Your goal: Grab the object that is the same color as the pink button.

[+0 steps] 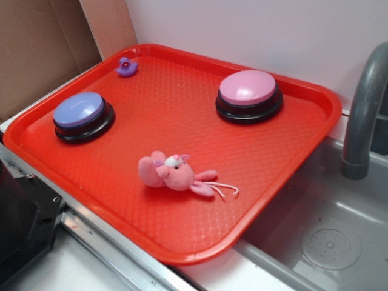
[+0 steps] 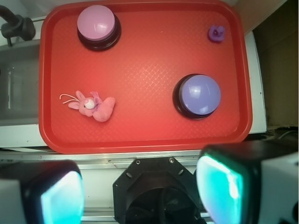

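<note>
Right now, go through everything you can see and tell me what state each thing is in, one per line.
Pink toy: lying on its side on the tray, free.
Pink button: upright on the tray, untouched.
Blue button: upright on the tray, untouched.
Duck: upright in a tray corner.
Tray: flat, one end over the sink.
Gripper: open, high above the tray, holding nothing.

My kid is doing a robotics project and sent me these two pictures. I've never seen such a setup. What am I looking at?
One picture is a side view of the scene. The other comes from a camera on the robot arm's wrist, looking down; the two blurred pads at the bottom are its gripper, open and holding nothing. A red tray beside a sink carries a pink button, a blue-lavender button, a tiny purple duck and a pink plush toy, lying apart from each other.
</note>
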Controlling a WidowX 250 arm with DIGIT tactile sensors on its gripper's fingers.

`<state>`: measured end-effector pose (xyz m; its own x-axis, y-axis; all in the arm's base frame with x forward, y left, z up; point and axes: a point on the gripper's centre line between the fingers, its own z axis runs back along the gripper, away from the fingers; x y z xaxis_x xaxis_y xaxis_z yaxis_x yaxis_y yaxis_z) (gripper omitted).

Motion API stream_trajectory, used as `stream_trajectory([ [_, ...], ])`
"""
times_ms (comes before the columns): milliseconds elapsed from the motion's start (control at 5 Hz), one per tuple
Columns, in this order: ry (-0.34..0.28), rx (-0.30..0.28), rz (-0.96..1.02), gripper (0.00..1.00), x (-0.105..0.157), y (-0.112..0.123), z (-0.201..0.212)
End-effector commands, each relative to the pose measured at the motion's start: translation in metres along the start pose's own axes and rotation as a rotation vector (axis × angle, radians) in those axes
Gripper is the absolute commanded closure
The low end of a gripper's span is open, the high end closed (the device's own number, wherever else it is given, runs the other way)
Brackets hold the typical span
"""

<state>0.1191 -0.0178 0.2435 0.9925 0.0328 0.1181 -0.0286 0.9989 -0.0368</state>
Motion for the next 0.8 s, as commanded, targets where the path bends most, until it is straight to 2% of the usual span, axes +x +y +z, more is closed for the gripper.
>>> stream_trajectory([
  [0,0.000,0.000,0.000,0.00,0.000,0.000,0.000],
  [200,0.025,-0.031,-0.247,0.00,0.023,-0.020,-0.024],
  [400,0.061,-0.063,-0.494,0.00,0.031,-0.041,-0.057],
  [600,0.059,-0.081,-0.744,0.00,0.033,-0.056,-0.084],
])
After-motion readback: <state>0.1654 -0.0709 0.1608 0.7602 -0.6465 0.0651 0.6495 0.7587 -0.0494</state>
